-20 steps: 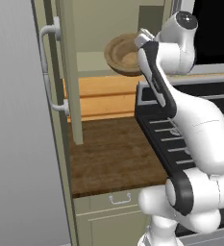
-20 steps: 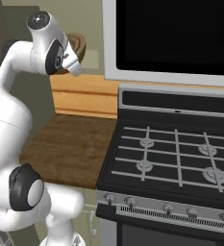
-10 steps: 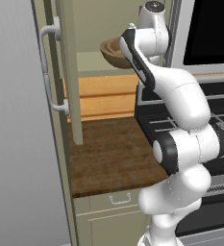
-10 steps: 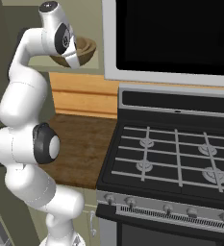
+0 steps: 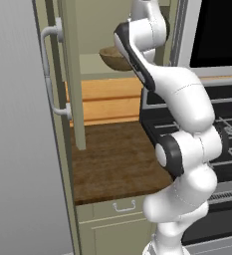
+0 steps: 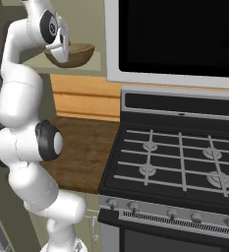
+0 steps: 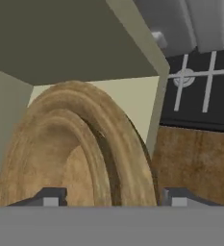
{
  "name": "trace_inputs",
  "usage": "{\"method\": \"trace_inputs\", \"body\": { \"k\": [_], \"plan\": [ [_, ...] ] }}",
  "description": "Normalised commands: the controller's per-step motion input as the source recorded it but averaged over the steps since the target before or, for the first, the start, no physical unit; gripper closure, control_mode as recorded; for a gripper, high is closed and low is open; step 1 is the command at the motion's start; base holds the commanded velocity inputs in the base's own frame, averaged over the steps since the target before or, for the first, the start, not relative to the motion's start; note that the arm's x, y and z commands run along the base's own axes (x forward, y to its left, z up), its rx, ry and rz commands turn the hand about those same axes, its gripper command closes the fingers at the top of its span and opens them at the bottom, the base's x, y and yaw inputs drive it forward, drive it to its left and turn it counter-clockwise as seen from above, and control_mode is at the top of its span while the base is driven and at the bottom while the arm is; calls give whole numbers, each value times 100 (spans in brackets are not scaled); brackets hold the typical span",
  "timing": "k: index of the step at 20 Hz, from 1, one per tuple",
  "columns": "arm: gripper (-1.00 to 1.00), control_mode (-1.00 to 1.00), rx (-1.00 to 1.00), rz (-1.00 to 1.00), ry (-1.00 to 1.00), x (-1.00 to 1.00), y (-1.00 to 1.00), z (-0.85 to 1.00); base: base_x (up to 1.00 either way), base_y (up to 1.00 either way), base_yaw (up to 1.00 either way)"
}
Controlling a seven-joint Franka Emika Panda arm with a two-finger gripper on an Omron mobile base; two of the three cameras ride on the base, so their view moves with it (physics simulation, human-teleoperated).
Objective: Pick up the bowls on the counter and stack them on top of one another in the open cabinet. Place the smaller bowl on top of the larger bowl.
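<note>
Hand view, close on the pincer (image 7: pixel 116 197): tips to either side of two nested wooden rims; contact at the left tip hard to judge. Just beyond, the smaller bowl (image 7: pixel 75 168) seated inside the larger bowl (image 7: pixel 130 149), a thin dark gap running between the two walls, no other contents to be seen in either.

Judged as shortly before the release at the end of the stacking. Best done by spreading both tips fully clear of the rims, then backing straight out along the line of the hand, without sweeping sideways. Risk as read from these pictures: a tip catching the thick outer rim and dragging the pair toward the shelf edge, or tipping the inner bowl out of its seat.

Seen from the left base camera, stacked bowls at the pincer by the shelf of the open cabinet (image 5: pixel 95 69), near its front edge, tall door (image 5: pixel 70 74) swung out to the left. Below, the dark wood tabletop (image 5: pixel 112 164), well apart from the bowls. To the right in the right base view, black stove (image 6: pixel 175 162), not involved in the work.
</note>
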Motion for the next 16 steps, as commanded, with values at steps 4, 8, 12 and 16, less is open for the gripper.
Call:
{"method": "trace_inputs", "body": {
  "k": [4, 8, 12, 16],
  "plan": [
    [-100, -100, 7, 0, -23, -100, -2, -9, 0, 0, 0],
    [-100, -100, 8, 0, -14, -100, -33, -23, 0, 0, 0],
    [-100, -100, 9, 0, 0, -100, -57, -71, 0, 0, 0],
    [-100, -100, 6, 8, 18, -100, -53, -100, 0, 0, 0]
  ]
}}
